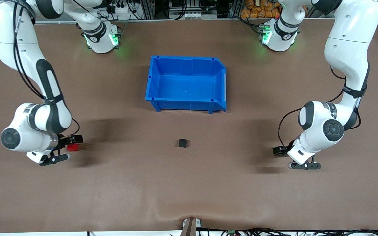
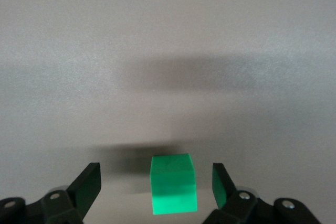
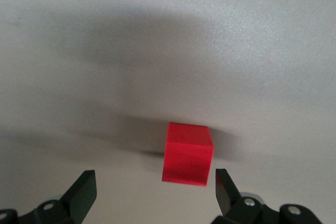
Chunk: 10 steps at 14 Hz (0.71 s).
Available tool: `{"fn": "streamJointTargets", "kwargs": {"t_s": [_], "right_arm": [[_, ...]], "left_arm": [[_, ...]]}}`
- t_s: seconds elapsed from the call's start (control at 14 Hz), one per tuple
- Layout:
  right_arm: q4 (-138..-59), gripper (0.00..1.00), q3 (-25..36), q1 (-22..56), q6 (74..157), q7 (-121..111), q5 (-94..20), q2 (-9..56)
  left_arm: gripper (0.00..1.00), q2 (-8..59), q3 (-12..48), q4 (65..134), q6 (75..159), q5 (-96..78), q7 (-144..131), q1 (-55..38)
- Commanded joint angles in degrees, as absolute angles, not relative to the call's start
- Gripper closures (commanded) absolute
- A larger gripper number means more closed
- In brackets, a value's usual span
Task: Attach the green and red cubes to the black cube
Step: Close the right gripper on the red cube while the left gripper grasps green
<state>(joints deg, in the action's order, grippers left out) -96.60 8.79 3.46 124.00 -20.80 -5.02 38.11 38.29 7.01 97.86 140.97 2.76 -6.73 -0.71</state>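
The black cube sits alone on the brown table, nearer the front camera than the blue bin. My right gripper is low at the right arm's end of the table, open; the red cube rests on the table beside it. In the right wrist view the red cube lies just ahead of the open gripper, close to one finger, untouched. My left gripper is low at the left arm's end. Its wrist view shows the green cube between the open fingers, with gaps on both sides. The left hand hides the green cube in the front view.
A large blue bin stands in the middle of the table, toward the robots' bases, with nothing in it. The brown table has a small bracket at its front edge.
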Motion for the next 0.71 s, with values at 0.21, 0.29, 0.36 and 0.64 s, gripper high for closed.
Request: {"fn": "streamJointTargets", "kwargs": {"t_s": [0.21,0.29,0.36,0.64], "right_arm": [[-95.54,0.00,8.79,2.64,127.70,-18.98,-3.16,40.95],[-95.54,0.00,8.79,1.94,128.75,-19.25,-3.25,41.04],[-95.54,0.00,8.79,1.67,129.19,-19.34,-3.25,41.04],[-95.10,0.36,8.79,1.58,129.20,-19.51,-3.34,41.57]], "left_arm": [[0.10,40.07,6.77,96.94,143.87,3.25,-8.35,-1.23],[0.10,40.43,6.77,96.94,144.14,3.43,-9.48,-1.32],[0.15,40.43,6.68,96.94,144.23,3.43,-10.28,-1.75],[0.17,41.13,6.50,97.12,144.23,3.43,-10.37,-2.37]]}}
